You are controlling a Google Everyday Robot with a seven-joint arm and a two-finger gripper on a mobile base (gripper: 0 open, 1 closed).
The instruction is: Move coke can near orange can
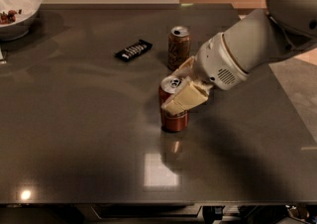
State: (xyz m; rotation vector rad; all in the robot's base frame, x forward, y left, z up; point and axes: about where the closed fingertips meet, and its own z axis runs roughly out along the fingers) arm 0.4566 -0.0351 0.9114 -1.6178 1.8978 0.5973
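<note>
Gripper point(172, 94) around coke can point(174, 120)

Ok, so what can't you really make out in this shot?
All in the camera view:
- coke can: label mostly covered by the end effector shut around it.
- Can's base: table glare hides whether it touches.
- Far finger: hidden behind the can.
- bowl: cut off by the left edge; contents too small.
- black bar: print too small.
- orange can: markings too dim.

Plastic end effector point(172, 92) — around coke can point(174, 120)
</note>
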